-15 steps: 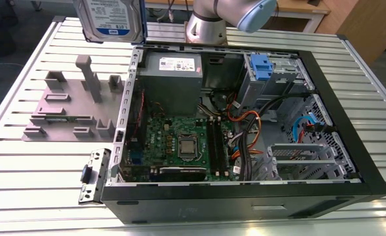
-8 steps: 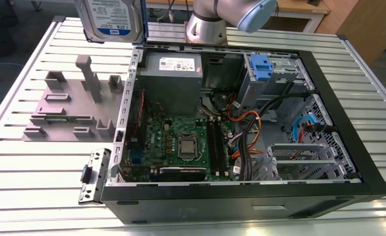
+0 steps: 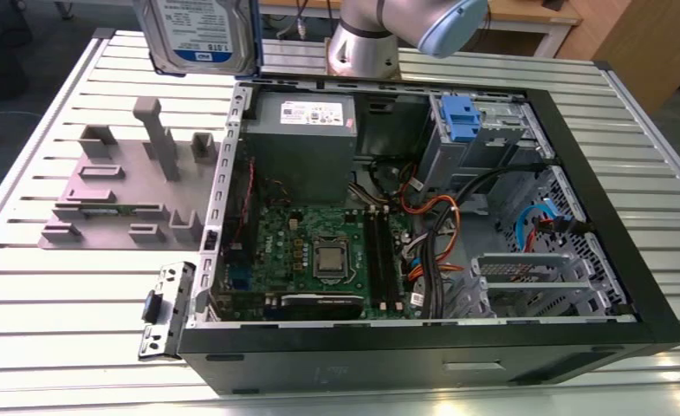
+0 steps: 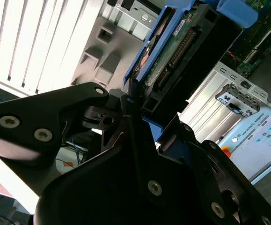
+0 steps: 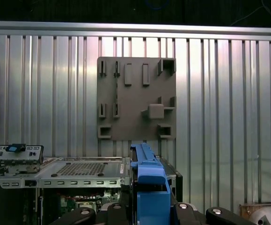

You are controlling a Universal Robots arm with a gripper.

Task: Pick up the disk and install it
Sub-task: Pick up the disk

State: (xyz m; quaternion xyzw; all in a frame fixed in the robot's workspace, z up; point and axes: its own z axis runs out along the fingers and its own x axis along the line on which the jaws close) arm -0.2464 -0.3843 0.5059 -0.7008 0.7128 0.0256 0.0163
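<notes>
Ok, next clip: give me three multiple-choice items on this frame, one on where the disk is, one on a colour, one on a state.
1. Where is the disk?
A. Seated in the drive cage.
B. Lying on the grey fixture plate.
C. Clamped in the gripper, in the air.

2. What colour is the bracket around the disk?
A. Blue.
B. Red.
C. Yellow.

3. How is the computer case?
A. Side panel on.
B. Side open, motherboard exposed.
C. Standing upright and closed.

Answers:
1 C: the second wrist view shows the fingers shut on the disk.
2 A: the bracket is blue in both wrist views.
3 B: the exterior view looks straight into the open case.
</notes>
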